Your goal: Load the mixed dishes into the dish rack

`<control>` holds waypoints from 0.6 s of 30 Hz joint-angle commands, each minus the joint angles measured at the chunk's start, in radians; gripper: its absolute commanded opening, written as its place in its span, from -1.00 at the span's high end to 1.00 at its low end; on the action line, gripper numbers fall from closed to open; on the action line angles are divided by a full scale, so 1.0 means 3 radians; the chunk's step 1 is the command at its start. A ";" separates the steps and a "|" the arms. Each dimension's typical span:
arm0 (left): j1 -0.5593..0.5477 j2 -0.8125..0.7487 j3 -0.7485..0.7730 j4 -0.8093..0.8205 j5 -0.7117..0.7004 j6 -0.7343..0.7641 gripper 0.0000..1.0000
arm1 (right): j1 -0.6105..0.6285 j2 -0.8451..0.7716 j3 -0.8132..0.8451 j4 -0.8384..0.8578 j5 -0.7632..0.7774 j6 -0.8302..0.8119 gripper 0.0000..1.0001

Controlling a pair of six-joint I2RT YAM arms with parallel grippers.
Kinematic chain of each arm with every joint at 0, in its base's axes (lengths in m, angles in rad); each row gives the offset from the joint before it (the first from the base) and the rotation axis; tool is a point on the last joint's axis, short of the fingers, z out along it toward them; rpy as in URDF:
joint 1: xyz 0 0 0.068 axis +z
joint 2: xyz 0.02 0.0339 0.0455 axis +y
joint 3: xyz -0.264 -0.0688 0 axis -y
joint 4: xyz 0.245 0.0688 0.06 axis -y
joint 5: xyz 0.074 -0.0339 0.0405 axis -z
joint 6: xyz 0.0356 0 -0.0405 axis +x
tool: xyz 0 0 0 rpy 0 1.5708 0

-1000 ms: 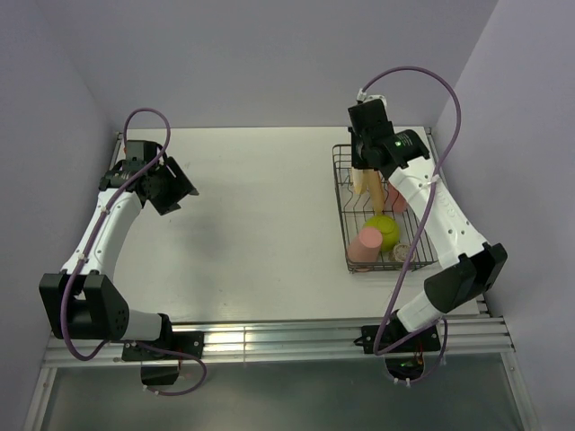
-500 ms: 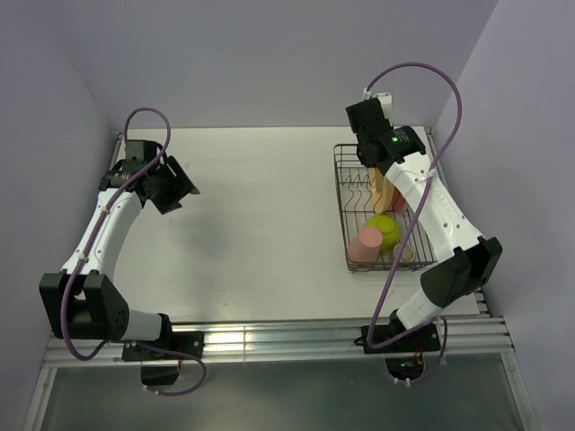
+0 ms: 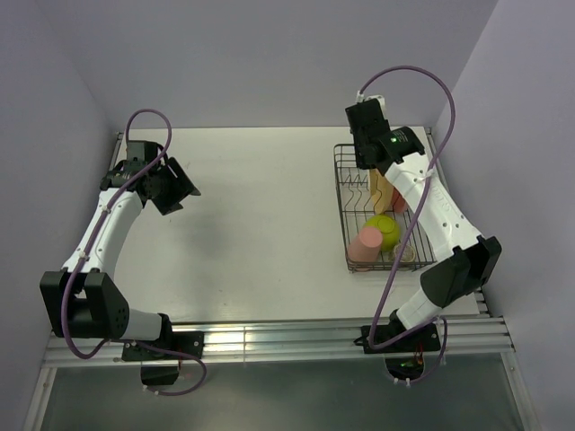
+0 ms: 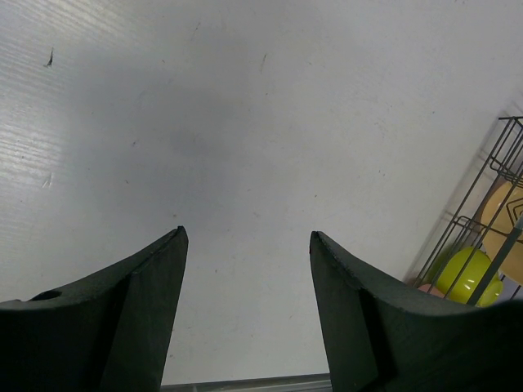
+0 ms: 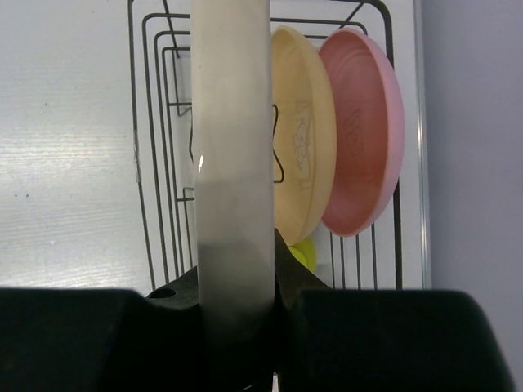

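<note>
Standing upright in the dish rack (image 5: 163, 147), the cream-and-yellow plate (image 5: 306, 139) and the pink plate (image 5: 368, 131) sit just beside the right gripper (image 5: 235, 286). That gripper is clamped on a pale plate (image 5: 233, 147) seen edge-on over the zigzag dividers, colour unclear. The lime-green bowl (image 3: 384, 231) and pink cup (image 3: 365, 242) lie at the rack's near end. The left gripper (image 4: 245, 237) hangs with its fingers apart over the tabletop (image 4: 245, 98), well apart from the rack.

Lilac walls (image 3: 269, 54) are enclosing a white table (image 3: 269, 197); a metal rail (image 3: 296, 337) is running along its near edge.
</note>
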 commanded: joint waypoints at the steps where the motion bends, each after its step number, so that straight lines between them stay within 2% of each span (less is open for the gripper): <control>1: 0.0000 -0.0011 0.0001 0.0069 0.0022 0.0051 -0.34 | 0.0020 -0.0020 0.0028 0.0309 0.0061 0.0009 1.00; 18: 0.0000 0.0010 -0.0015 0.0069 -0.0003 0.0041 -0.34 | 0.0020 0.0051 -0.0468 0.0575 -0.0241 0.0142 1.00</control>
